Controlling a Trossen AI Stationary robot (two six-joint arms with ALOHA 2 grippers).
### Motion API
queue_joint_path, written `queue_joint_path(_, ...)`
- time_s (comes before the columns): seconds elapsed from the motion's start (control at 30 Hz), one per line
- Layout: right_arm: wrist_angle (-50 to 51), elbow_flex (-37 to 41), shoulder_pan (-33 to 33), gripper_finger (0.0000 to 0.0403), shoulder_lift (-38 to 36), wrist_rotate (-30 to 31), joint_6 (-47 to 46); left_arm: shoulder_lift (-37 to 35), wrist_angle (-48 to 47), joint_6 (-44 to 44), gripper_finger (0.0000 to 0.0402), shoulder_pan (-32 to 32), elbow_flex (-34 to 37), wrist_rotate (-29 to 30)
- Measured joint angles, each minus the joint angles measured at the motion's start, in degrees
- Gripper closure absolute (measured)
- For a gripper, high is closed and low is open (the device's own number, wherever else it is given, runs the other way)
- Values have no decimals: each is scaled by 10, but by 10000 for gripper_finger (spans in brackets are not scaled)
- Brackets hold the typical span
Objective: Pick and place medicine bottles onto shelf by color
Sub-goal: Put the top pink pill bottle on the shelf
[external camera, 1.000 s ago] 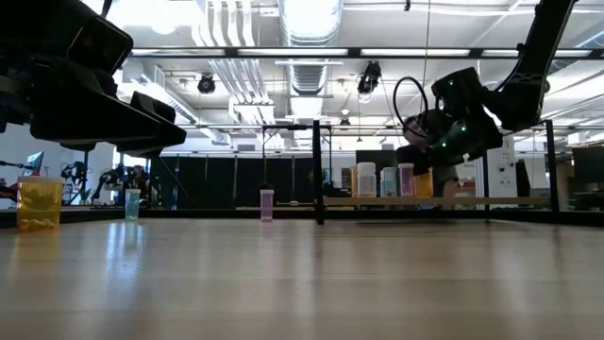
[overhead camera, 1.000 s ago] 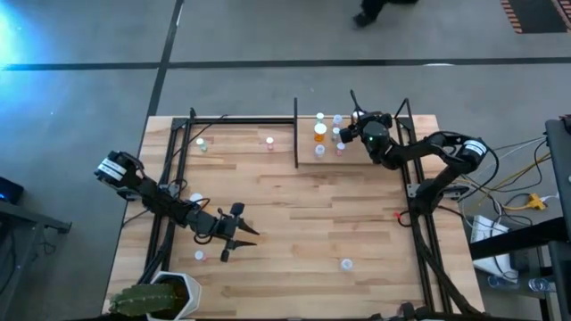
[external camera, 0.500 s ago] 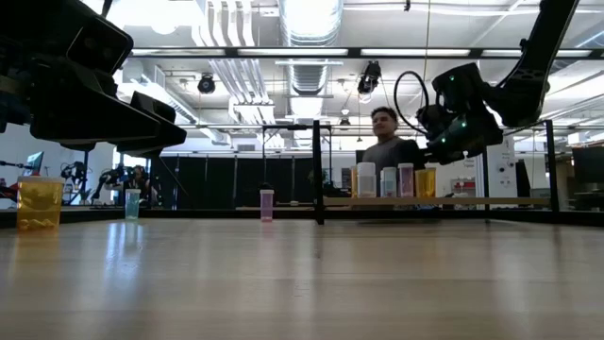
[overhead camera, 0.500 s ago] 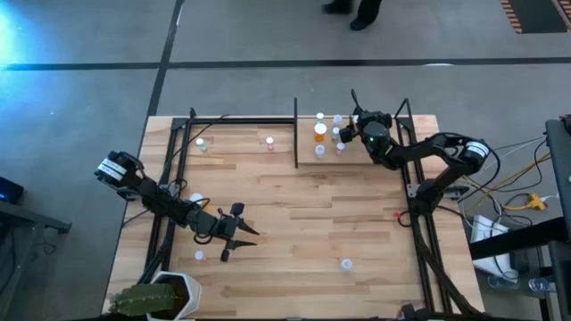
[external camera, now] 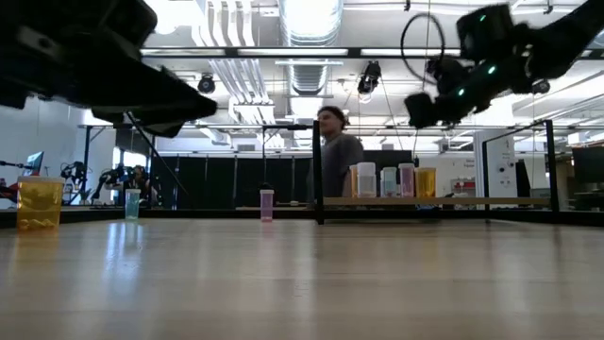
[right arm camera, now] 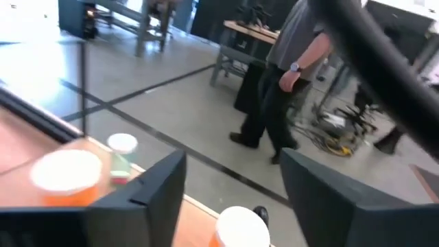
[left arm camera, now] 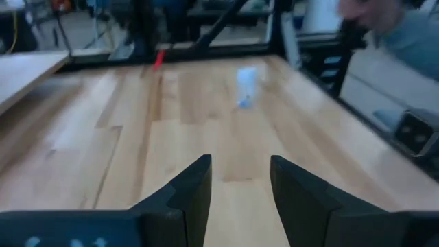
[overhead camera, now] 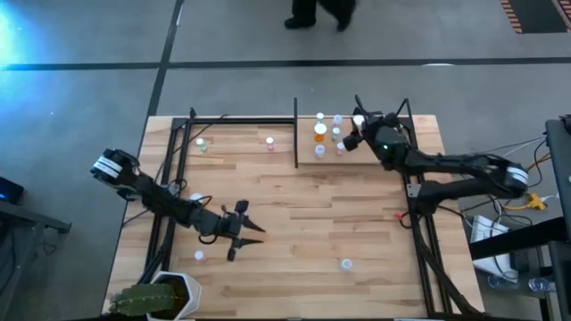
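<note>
Bottles cluster in the shelf's (overhead camera: 285,123) right bay, upper centre of the high view, just right of the black divider (overhead camera: 295,134): an orange one (overhead camera: 319,133) with several white-capped ones around it. Right tool (overhead camera: 355,134) hangs over that cluster's right edge, raised above the bottles in the low view, fingers apart and empty. Left bay holds only two, a green bottle (overhead camera: 202,143) and a pink one (overhead camera: 268,141), well apart. Out on the table (overhead camera: 312,223), one bottle (overhead camera: 345,263) stands lower right, another (overhead camera: 198,256) lower left, a third (overhead camera: 194,198) beside the left arm. Left tool (overhead camera: 243,234) is raised above the table at lower left, fingers apart, nothing between them. Plant (overhead camera: 156,299) fills the bottom-left corner. A person (external camera: 337,161) stands beyond the table, behind the shelf.
</note>
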State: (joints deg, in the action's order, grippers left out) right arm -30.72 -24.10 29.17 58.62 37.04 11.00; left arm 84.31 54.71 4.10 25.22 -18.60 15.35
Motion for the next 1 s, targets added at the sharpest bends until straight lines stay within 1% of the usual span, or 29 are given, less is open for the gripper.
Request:
queue_joint_path(0.1, 75, 0, -46, 234, -74, 10, 0, -40, -140, 15, 275, -23, -42, 0)
queue_joint_path(0.17, 123, 0, -84, 276, -116, 11, -9, -65, -248, 27, 287, -40, -78, 0)
queue_joint_path(0.23, 170, 0, -128, 320, -152, 11, -23, -87, -354, 34, 306, -57, -120, 0)
queue_joint_path(0.33, 231, 0, -203, 378, -186, 11, -42, -115, -532, 49, 343, -81, -187, 0)
queue_joint_path(0.43, 259, 0, -282, 388, -192, 11, -67, -120, -714, 80, 385, -107, -256, -5)
queue_joint_path(0.47, 260, 1, -309, 390, -190, 11, -70, -120, -776, 92, 393, -115, -278, -15)
queue_joint_path(0.57, 246, 1, -385, 391, -170, 41, -67, -109, -932, 120, 395, -131, -342, -45)
queue_joint_path(0.63, 226, 1, -429, 391, -152, 83, -56, -100, -1020, 137, 394, -137, -376, -45)
queue_joint_path(0.73, 185, 1, -482, 391, -120, 126, -40, -83, -1092, 150, 394, -161, -419, -45)
queue_joint_path(0.8, 158, 1, -509, 391, -100, 126, -29, -67, -1122, 140, 394, -192, -439, -45)
queue_joint_path(0.9, 111, 1, -537, 391, -69, 125, -10, -38, -1131, 87, 399, -263, -457, -45)
queue_joint_path(1.0, 74, 2, -556, 391, -43, 125, 7, -6, -1083, 20, 400, -355, -463, -48)
